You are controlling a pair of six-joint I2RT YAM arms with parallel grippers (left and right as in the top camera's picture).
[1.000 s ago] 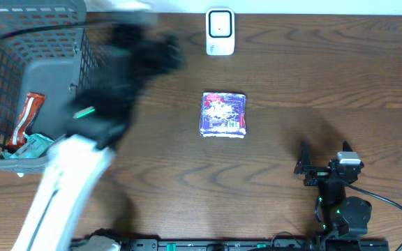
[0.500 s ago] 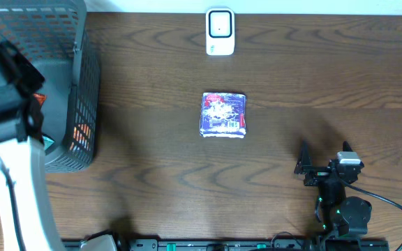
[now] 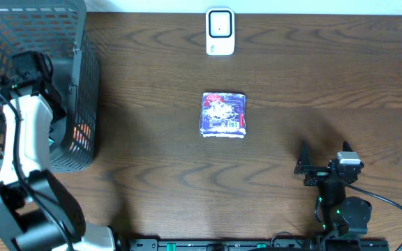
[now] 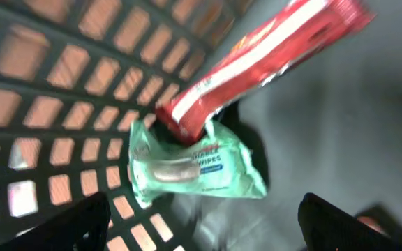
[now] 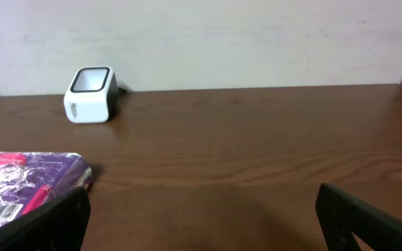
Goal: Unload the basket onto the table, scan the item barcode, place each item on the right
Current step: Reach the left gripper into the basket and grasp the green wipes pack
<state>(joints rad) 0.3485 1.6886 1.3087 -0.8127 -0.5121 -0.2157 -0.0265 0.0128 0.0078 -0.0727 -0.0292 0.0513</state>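
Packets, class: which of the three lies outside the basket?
The blue-and-purple packet, alone on the table near the white scanner. The red packet and the green wipes pack both lie inside the grey basket.

Dark brown wood-grain table [image 3: 313, 77], seen from overhead. Three things lie directly on it. A grey mesh basket [image 3: 84, 104] stands at the far left corner, its side wall upright. A small white scanner [image 3: 220, 31] with a dark window stands at the middle of the far edge. A flat packet [image 3: 223, 113], printed in blue, purple and red, lies near the centre, well apart from both the basket and the scanner. From the right wrist view, a barcode [image 5: 2, 209] shows on its upper face.
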